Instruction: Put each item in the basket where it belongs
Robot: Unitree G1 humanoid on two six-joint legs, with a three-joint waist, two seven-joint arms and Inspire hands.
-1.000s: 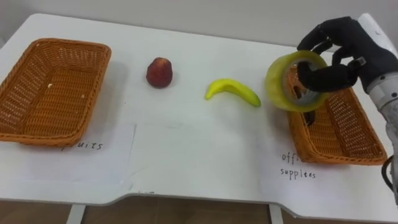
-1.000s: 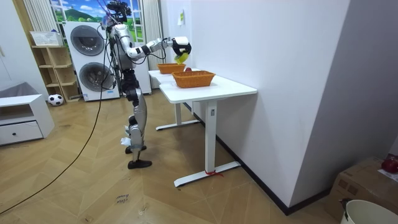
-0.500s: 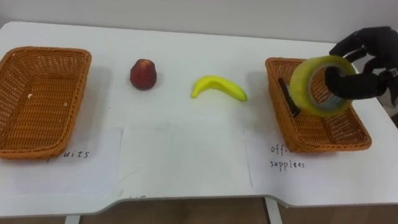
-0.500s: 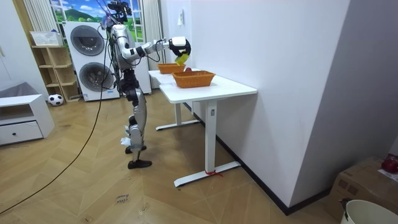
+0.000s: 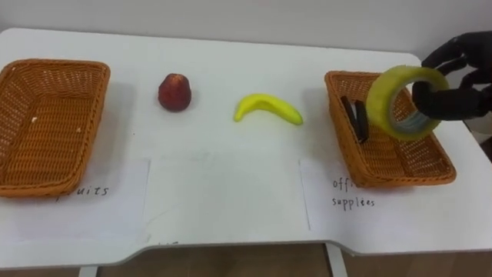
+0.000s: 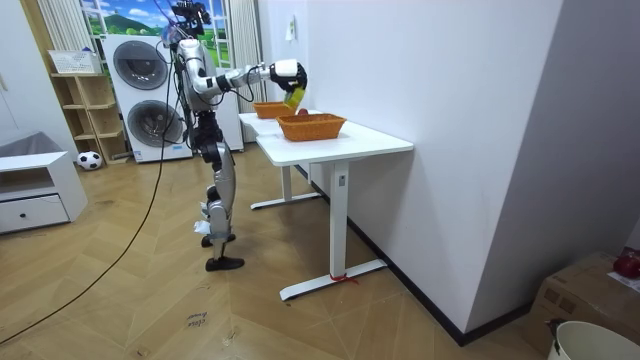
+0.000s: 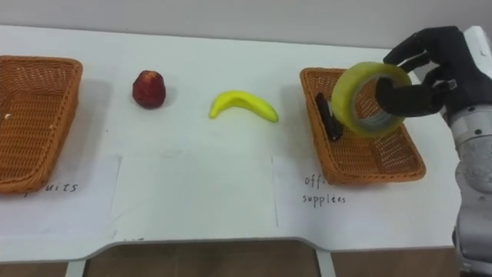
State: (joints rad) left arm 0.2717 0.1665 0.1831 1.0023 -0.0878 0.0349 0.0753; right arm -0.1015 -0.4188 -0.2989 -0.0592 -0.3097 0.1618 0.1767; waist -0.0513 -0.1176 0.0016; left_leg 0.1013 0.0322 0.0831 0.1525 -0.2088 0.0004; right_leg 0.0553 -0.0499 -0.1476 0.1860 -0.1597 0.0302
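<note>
The tape roll (image 5: 405, 101) hangs just above the right basket (image 5: 384, 158), the right hand (image 7: 450, 65) curled round its ring with the thumb through the hole. A black item (image 5: 355, 117) already lies in that basket. The banana (image 5: 267, 108) and red fruit (image 5: 174, 91) lie on the table (image 5: 254, 61), well apart from the left basket (image 5: 46, 123), so I judge the sorting under halfway.

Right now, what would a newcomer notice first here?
The robot's right hand grips a translucent yellow tape roll above the brown wicker basket on the white table's right side. A yellow banana and a dark red fruit lie mid-table, between it and the second wicker basket on the left.
</note>
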